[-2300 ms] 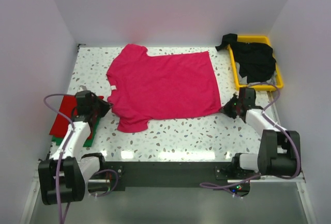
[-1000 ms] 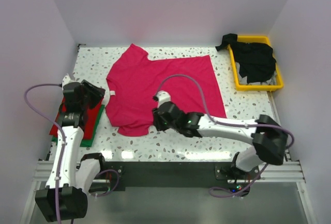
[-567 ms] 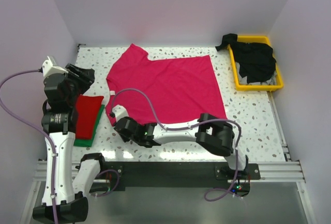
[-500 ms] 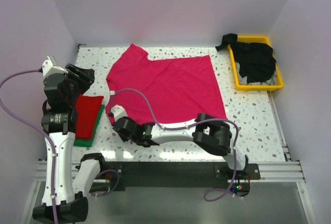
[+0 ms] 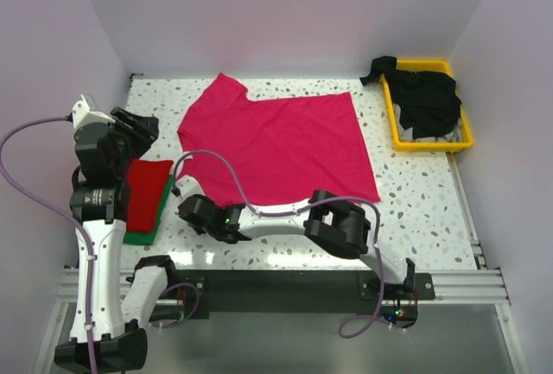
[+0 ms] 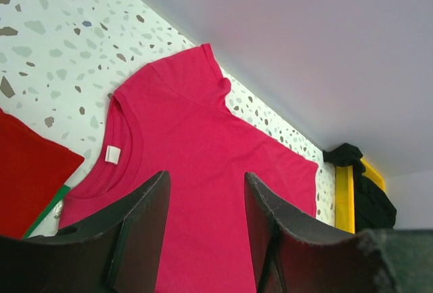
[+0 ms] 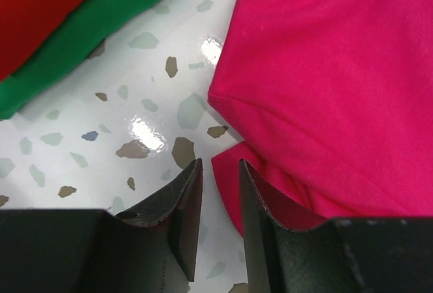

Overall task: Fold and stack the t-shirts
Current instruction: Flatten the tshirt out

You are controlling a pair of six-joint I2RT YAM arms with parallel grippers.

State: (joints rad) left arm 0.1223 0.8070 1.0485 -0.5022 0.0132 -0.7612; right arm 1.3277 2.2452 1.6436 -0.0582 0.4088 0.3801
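Note:
A magenta-pink t-shirt [image 5: 276,145] lies spread flat in the middle of the table, collar to the left. My right arm reaches across the front edge. Its gripper [image 5: 192,212] sits low at the shirt's near-left sleeve. In the right wrist view the gripper [image 7: 220,164] is narrowly open, with the sleeve's hem [image 7: 237,171] lying on the table between the fingertips. A folded red t-shirt [image 5: 147,188] rests on a folded green t-shirt [image 5: 138,236] at the left. My left gripper [image 5: 131,128] is raised above that stack, open and empty [image 6: 206,185]. Black t-shirts [image 5: 428,98] fill the yellow tray.
The yellow tray [image 5: 393,128] stands at the back right corner, with a black sleeve hanging over its far-left rim. White walls close in the left, back and right sides. Speckled table [image 5: 415,210] shows in front of the pink shirt and to its right.
My right arm has swept leftward along the shirt's front edge to the near-left sleeve. The left arm rose from the pink shirt's left edge, then held still.

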